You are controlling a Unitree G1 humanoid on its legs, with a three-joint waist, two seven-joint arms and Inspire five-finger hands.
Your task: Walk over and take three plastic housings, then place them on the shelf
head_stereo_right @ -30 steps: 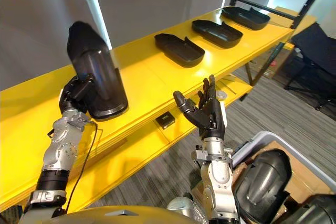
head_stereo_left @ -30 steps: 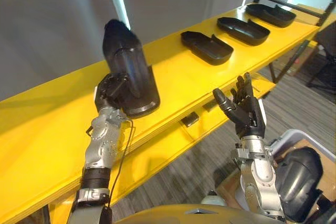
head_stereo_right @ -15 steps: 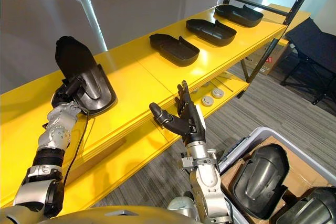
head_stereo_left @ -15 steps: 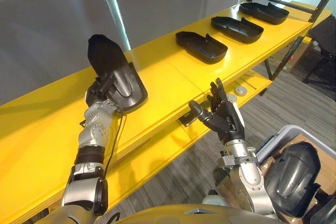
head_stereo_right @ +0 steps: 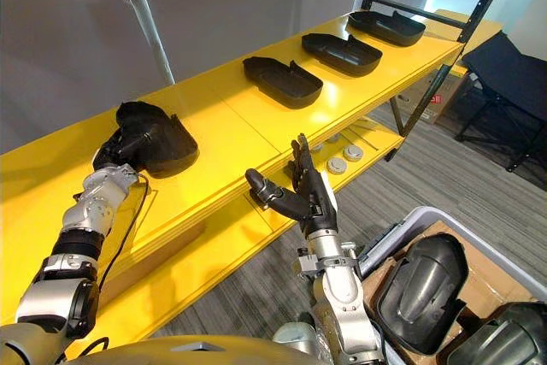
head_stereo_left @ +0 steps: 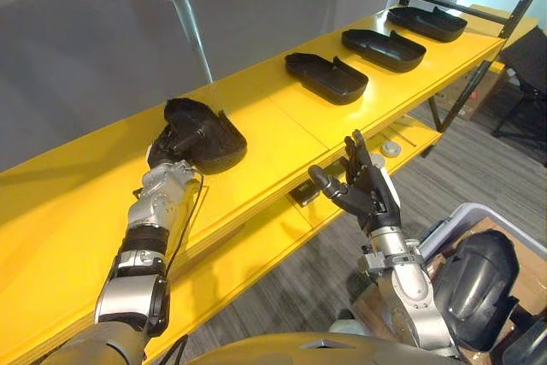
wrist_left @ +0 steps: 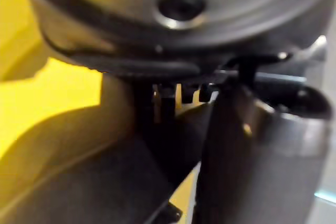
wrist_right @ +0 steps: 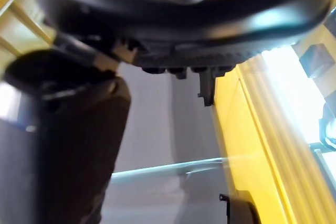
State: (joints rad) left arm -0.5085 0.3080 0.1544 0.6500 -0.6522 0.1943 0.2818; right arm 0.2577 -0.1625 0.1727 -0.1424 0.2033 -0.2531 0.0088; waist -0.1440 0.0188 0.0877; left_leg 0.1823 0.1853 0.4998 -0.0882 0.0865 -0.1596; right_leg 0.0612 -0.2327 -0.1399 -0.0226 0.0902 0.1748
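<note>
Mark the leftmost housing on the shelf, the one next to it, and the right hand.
leftmost housing [head_stereo_left: 226,140], left eye view, outer wall.
next housing [head_stereo_left: 326,77], left eye view, hollow inside.
right hand [head_stereo_left: 373,197], left eye view, palm.

text: none readable | labels: none | signs: none (housing [head_stereo_left: 214,132] plain black)

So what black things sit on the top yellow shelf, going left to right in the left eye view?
First housing, gripped by the left hand → second housing → third housing → fourth housing.
</note>
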